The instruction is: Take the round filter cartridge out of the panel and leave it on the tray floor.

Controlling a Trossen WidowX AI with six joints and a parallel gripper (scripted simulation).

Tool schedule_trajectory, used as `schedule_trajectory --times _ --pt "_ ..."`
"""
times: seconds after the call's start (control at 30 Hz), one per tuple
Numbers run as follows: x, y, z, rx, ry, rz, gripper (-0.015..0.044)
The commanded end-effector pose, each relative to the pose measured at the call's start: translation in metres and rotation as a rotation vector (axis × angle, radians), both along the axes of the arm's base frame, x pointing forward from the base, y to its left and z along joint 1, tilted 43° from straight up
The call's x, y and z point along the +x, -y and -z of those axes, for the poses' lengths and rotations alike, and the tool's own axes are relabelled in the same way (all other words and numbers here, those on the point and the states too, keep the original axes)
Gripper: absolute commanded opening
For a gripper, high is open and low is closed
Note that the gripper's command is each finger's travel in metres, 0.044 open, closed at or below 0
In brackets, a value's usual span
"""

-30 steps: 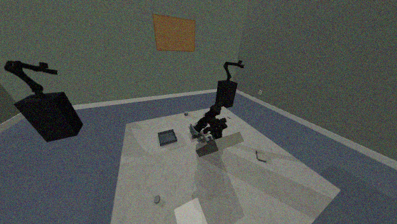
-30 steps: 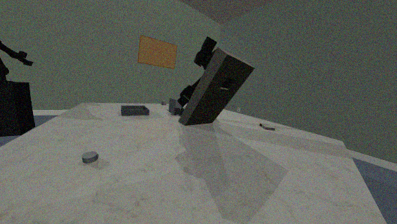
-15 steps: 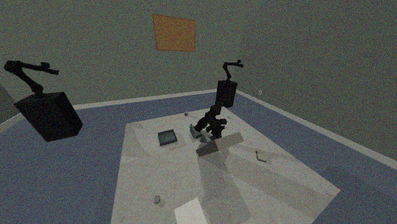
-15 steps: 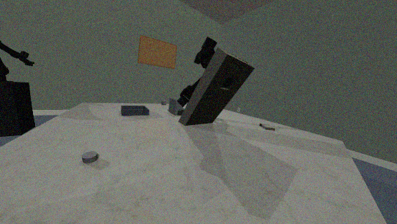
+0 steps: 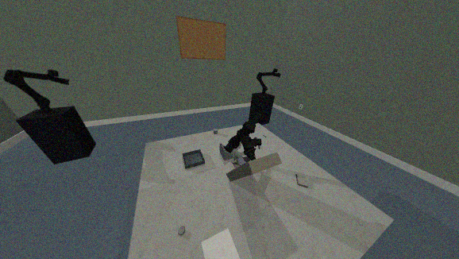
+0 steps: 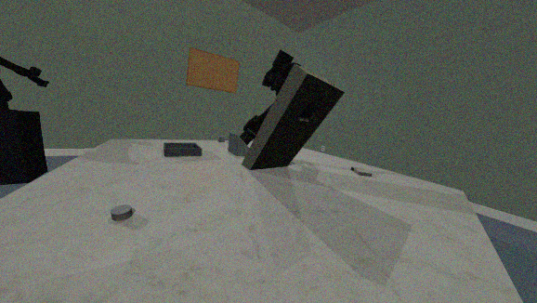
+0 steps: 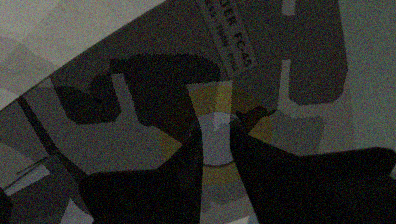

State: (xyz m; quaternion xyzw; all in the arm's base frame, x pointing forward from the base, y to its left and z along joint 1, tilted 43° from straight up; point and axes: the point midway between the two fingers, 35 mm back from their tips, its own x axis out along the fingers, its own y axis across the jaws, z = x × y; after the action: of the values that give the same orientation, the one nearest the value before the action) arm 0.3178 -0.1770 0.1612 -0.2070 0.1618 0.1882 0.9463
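Seen from the top view, with the service panel [image 5: 267, 161] [image 6: 297, 116] [image 7: 267, 25] at the clock's centre, the arm [image 5: 249, 139] [image 6: 278, 72] stands at 12 o'clock. The tray [image 5: 185, 163] [image 6: 182, 151] lies on the desk [image 5: 159, 206] [image 6: 209, 251] at 9, the small block [image 5: 215, 132] [image 6: 221, 138] between 10 and 11, the disc [image 5: 181, 230] [image 6: 122, 213] between 7 and 8, the angled bar [image 5: 302, 185] [image 6: 361, 172] between 3 and 4.
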Motion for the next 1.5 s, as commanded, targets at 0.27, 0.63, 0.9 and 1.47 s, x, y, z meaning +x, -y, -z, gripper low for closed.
schedule_trajectory --times 0.27,0.63,0.9,1.47 --pt "0.0072 -0.0023 0.0034 -0.407 0.123 -0.179 0.0000" --pt "0.0075 -0.0024 0.0035 -0.742 0.234 -0.329 0.0000" --pt "0.0073 -0.0023 0.0034 -0.894 0.284 -0.396 0.0000" --pt "0.0080 -0.0025 0.0037 -0.780 0.246 -0.345 0.0000"
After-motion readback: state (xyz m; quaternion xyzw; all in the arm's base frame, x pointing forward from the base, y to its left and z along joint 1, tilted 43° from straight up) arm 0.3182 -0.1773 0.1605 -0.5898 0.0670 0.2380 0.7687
